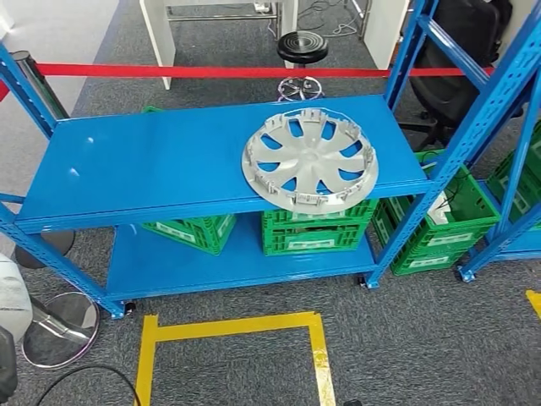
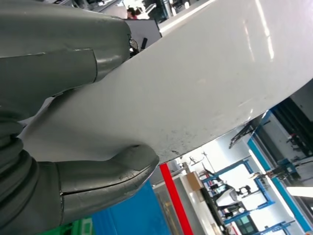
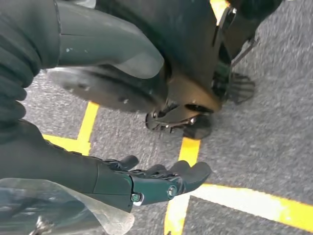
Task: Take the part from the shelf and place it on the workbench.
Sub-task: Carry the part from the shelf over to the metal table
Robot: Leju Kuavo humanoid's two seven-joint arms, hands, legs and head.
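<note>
The part is a silver wheel cover [image 1: 310,158] lying flat on the top board of the blue shelf [image 1: 146,161], toward its right end and close to the front edge. My left hand [image 2: 84,181] is in the left wrist view with thumb and fingers apart and nothing between them; a white surface lies behind it. In the right wrist view my right hand [image 3: 110,181] hangs over grey carpet, its dark fingers [image 3: 173,178] spread and empty. Both hands are far from the wheel cover.
Green crates [image 1: 317,228] stand on the lower shelf board, and more crates [image 1: 440,228] sit under a second blue rack at the right. A yellow tape square [image 1: 232,326] marks the carpet before the shelf. A chrome stool base [image 1: 61,330] stands front left; red barrier tape [image 1: 210,71] runs behind.
</note>
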